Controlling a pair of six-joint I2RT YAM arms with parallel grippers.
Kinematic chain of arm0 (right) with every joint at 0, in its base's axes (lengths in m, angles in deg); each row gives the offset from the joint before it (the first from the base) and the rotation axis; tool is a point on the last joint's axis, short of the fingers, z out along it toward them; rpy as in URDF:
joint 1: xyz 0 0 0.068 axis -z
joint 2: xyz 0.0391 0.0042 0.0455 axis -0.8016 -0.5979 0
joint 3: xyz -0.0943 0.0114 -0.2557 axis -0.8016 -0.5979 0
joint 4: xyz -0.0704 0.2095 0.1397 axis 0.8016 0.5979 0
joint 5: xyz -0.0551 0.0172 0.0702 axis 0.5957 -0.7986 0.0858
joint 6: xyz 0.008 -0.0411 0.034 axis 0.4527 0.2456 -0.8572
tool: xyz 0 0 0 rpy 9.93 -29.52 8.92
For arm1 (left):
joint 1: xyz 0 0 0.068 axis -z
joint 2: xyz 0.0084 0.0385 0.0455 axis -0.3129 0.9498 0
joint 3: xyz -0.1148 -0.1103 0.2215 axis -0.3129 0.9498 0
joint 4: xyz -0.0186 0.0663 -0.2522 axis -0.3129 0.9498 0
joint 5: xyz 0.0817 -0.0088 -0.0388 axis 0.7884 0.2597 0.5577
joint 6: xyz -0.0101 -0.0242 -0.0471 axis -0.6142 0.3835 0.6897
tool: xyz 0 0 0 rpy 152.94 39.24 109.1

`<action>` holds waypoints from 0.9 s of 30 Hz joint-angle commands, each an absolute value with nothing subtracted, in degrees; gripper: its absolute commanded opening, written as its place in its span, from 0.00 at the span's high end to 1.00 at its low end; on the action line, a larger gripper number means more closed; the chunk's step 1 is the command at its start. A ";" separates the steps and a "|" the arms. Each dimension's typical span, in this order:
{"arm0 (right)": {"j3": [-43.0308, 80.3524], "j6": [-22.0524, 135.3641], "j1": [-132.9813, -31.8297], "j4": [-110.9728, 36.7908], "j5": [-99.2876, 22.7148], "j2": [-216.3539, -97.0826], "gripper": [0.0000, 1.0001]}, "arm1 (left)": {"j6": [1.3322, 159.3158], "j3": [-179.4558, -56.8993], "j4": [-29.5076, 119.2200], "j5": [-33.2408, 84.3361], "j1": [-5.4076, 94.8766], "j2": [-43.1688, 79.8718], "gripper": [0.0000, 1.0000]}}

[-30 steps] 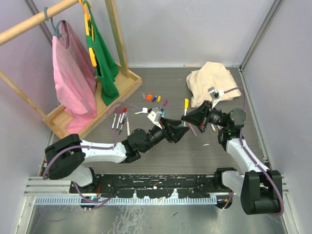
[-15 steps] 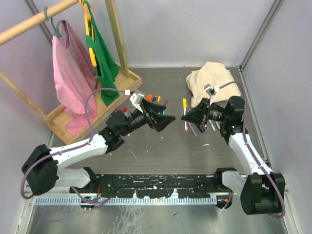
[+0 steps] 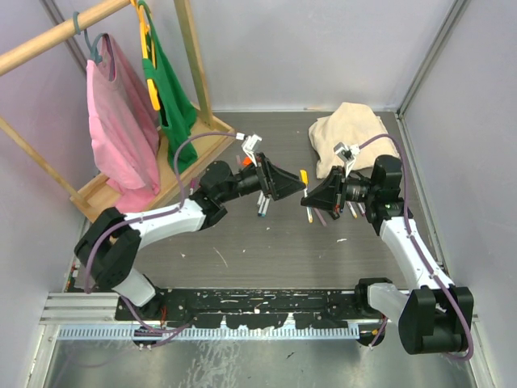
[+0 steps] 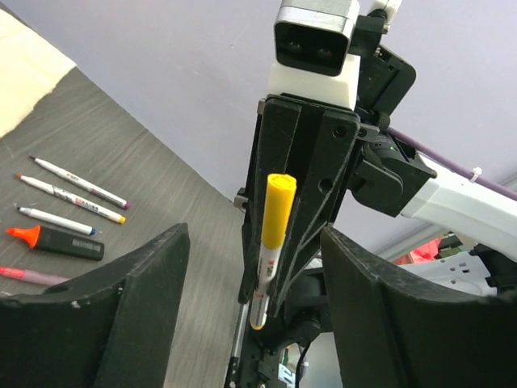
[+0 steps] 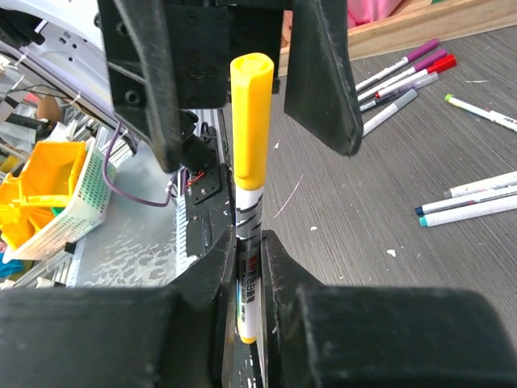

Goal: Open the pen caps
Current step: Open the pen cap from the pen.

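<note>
Grey table (image 3: 242, 250) is lying below; right gripper (image 5: 247, 259) is clamping a pen (image 5: 246, 212) (yellow cap (image 5: 251, 121) on), left gripper (image 4: 252, 242) jaws are standing apart beside it.

tbl (image 3: 266, 242): dk woodgrain, matt | yellow cap (image 5: 251, 113): smooth plastic | rack (image 3: 196, 65): bare wood | beige cloth (image 3: 347, 133): soft fabric
</note>
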State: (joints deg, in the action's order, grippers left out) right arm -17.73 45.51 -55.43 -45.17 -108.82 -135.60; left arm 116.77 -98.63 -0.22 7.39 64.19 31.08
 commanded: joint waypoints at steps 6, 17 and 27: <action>-14.37 48.73 -55.83 -42.66 -110.21 -135.92 0.98 | 125.72 -103.53 -13.74 3.79 63.63 37.39 0.46; -14.09 49.66 -55.87 -41.56 -110.15 -136.17 0.98 | 127.25 -104.21 -15.13 3.22 63.03 37.74 0.53; -13.71 50.42 -55.92 -40.57 -110.05 -136.55 0.98 | 127.92 -104.13 -15.44 1.75 62.92 37.91 0.66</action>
